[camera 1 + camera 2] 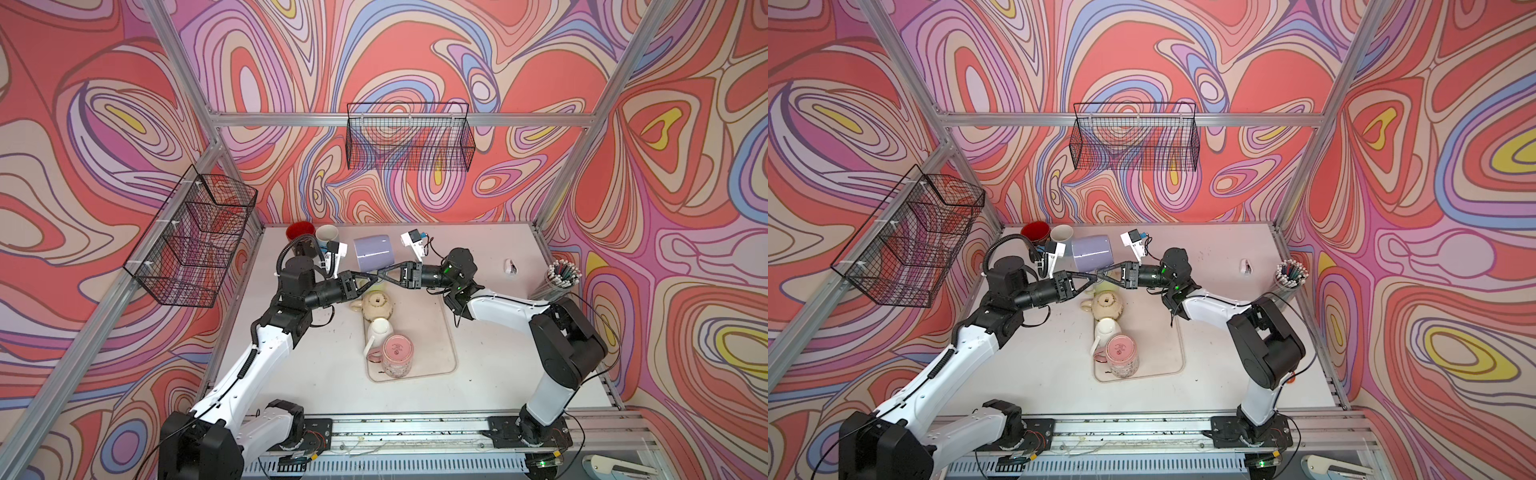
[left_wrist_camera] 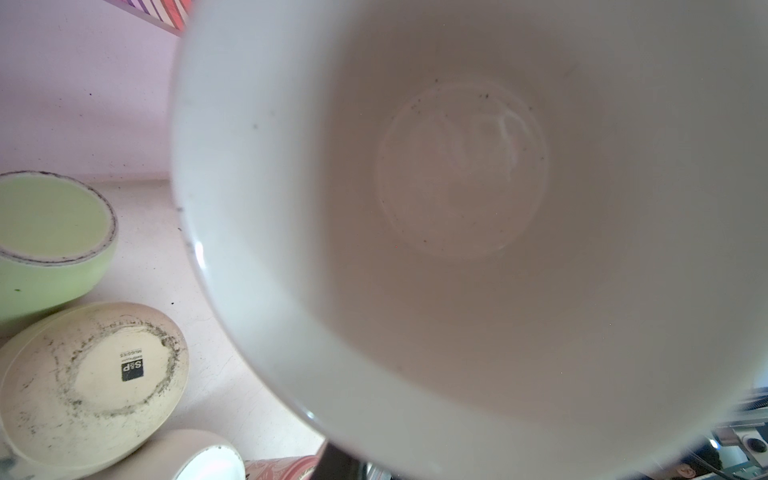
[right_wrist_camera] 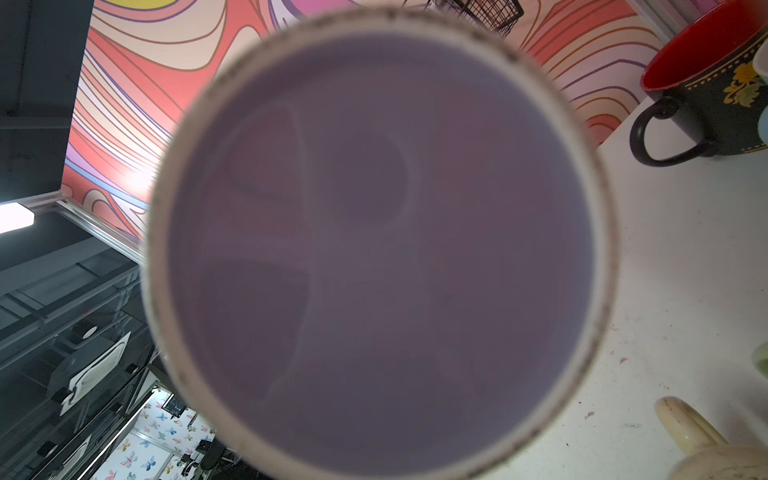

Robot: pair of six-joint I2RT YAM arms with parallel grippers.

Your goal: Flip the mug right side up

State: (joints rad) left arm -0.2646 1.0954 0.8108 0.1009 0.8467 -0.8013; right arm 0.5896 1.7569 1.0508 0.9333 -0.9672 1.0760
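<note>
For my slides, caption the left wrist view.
Looking straight into the lifted mug, pale and speckled inside; a green mug and a cream mug sit upside down nearby.

Lavender mug — handle hidden, base blurred in right wrist view.

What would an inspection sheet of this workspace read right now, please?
Surface: white table, dark specks; beige mat.
Job's things: lavender mug raised, on its side.
Clutter: cream mug and pink mug bottom-up on the mat; red-lined mug at back; pen cup.
Grippers: left gripper and right gripper, jaws closed beneath the mug, apparently holding it.
Cables: black cable loops off the left wrist.
Surroundings: wire baskets on patterned walls.
</note>
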